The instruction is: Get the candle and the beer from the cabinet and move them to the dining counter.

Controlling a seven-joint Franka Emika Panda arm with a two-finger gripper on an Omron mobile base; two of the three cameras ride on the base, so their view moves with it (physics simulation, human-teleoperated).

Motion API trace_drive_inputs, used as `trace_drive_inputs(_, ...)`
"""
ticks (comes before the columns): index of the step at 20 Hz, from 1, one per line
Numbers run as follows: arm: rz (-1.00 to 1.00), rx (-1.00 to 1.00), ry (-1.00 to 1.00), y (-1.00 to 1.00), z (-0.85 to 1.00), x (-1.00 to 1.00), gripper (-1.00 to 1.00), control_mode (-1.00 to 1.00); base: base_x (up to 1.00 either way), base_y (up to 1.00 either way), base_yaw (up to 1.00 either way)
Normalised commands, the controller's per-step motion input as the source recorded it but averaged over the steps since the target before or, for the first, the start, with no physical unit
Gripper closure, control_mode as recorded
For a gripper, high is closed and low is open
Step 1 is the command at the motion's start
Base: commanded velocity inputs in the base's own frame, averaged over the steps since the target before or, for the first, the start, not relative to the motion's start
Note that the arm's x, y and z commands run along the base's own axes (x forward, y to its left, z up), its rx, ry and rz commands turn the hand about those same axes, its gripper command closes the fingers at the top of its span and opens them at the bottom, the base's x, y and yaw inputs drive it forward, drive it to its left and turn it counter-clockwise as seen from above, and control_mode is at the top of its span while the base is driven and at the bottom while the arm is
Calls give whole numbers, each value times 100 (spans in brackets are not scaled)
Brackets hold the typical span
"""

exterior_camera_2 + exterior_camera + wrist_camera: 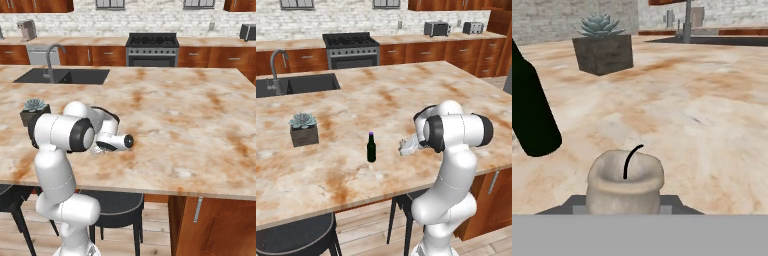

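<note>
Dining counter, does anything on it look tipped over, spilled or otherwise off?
Nothing stands out. The beer stands upright on the dining counter, the potted succulent sits level, and the candle is held in the gripper, just above the counter. No spill is visible.

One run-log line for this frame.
beer: upright on dining counter | candle: in gripper, just above counter

In the hand view the beer (532,112) is cut off by the left edge, its neck and cap out of frame, and the candle (625,182) loses its base behind the grey band. In the left base view the candle is a small pale shape at the gripper's fingertips. The gripper's fingers show on either side of the candle in the hand view, so the grip can be seen.
</note>
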Motion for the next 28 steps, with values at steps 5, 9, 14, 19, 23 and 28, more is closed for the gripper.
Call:
trace_drive_inputs(5,0,3,-1,-2,-3,0,100,-100,0,0,0)
trace_drive_inputs(9,0,0,0,0,-1,0,100,-100,0,0,0)
trace_drive_inputs(14,0,0,0,0,0,0,-100,-100,0,0,0)
trace_drive_inputs(19,0,0,0,0,1,0,-100,-100,0,0,0)
trace_drive_inputs(23,0,0,-1,0,26,-2,-100,-100,0,0,0)
trace_drive_inputs(28,0,0,-5,0,53,-8,-100,-100,0,0,0)
